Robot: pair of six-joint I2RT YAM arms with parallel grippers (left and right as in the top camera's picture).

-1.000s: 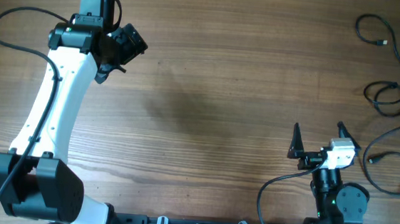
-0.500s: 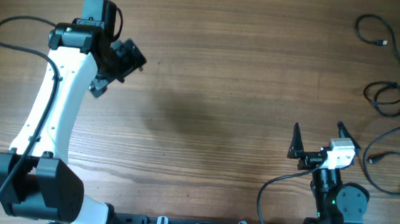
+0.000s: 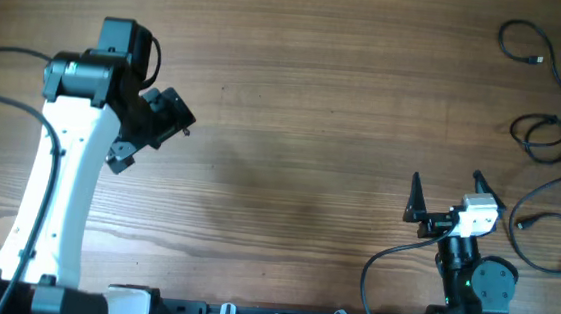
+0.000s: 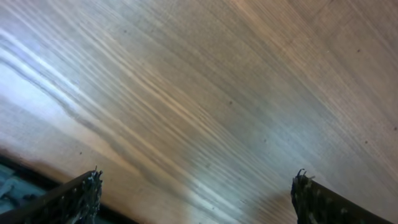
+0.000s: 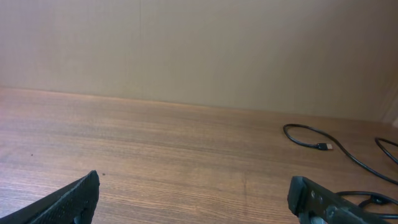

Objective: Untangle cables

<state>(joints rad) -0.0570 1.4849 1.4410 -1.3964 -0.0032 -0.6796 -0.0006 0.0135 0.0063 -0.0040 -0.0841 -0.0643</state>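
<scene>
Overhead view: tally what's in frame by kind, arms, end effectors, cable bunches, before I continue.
Arms: 2 (left arm, right arm)
End effectors: 2, both open (left end effector, right end effector)
Cable bunches: 3 (top loop, middle coil, lower loop); strands leave the right edge, maybe more
Total: 7

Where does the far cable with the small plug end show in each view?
Overhead: the cable lies in the top right corner.
Right wrist: the cable lies right of centre, far across the table.
Left wrist: not in it.
Shared landmark: the wooden table.
</scene>
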